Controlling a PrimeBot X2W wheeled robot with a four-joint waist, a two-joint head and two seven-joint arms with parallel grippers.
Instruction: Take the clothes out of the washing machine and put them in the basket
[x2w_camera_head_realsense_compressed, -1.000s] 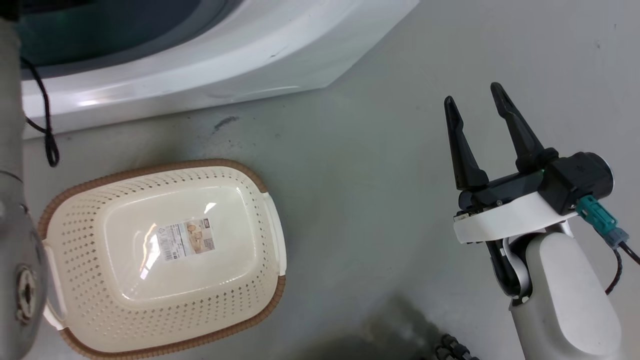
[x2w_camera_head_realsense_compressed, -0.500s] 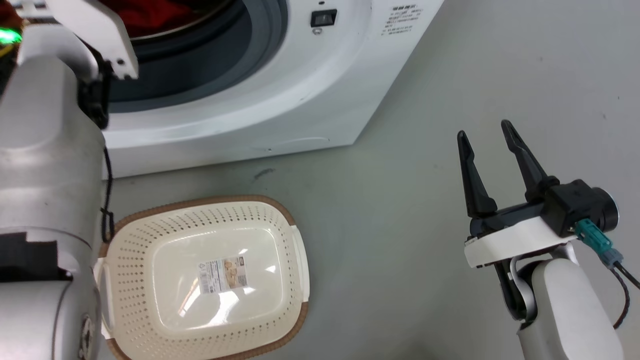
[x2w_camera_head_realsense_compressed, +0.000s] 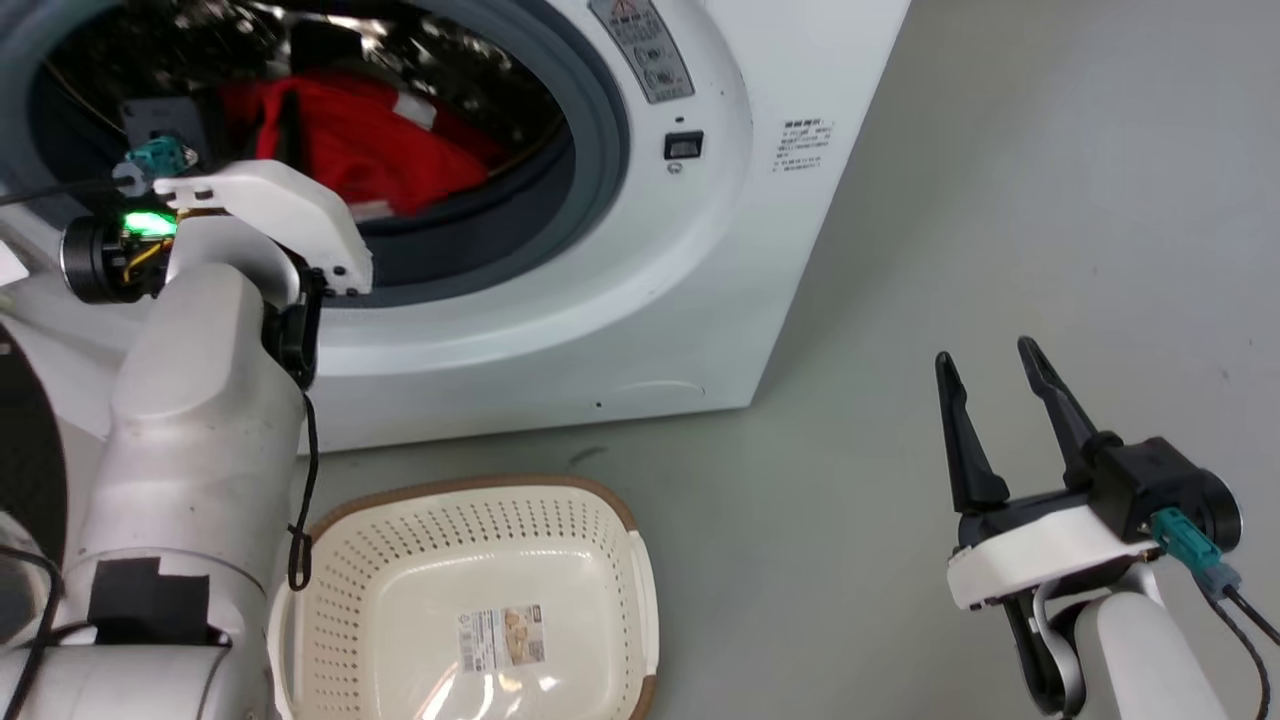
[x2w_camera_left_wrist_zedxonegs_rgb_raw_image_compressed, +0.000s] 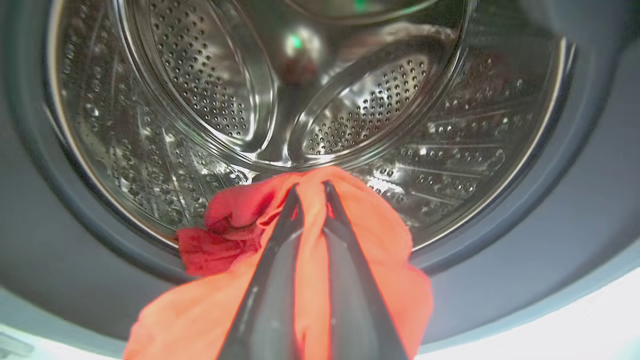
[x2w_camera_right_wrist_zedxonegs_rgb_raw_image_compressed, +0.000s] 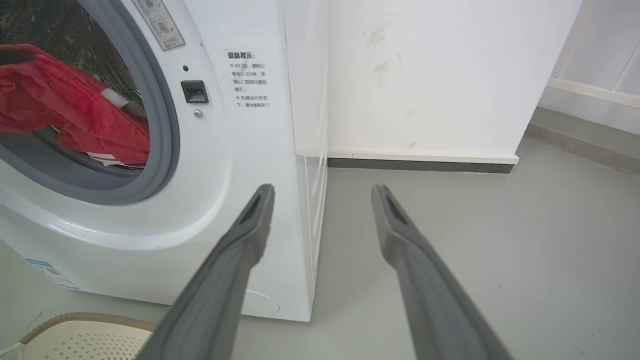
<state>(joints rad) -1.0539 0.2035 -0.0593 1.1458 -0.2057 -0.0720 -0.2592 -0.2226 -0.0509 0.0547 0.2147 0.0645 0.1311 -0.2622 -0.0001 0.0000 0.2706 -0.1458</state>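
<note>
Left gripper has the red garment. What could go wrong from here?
The left gripper pinches only a narrow fold of the clothes; it may slip. Loose fabric hangs by the grey door seal and could snag. The basket lies partly behind the left forearm, so a drop might miss.

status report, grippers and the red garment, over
Left gripper shut on red garment at washing machine mouth. Right gripper open, idle. Basket in front, path looks clear.

Grey floor, white washing machine standing on it, basket just before it
</note>
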